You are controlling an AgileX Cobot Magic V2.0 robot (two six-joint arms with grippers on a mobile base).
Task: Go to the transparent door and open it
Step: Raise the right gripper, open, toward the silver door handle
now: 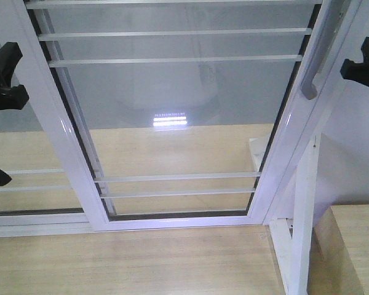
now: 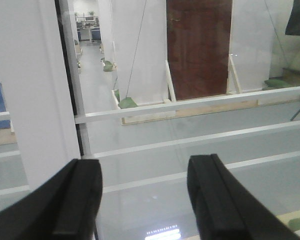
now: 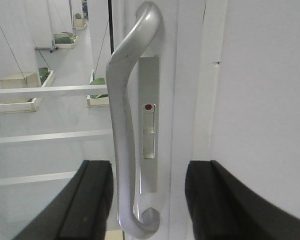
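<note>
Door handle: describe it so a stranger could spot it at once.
Start at the white-framed transparent door with thin horizontal bars. On its right upright is the grey curved pull handle, beside a narrow lock plate with a red dot. The neighbouring glass panel shows no handle.
</note>
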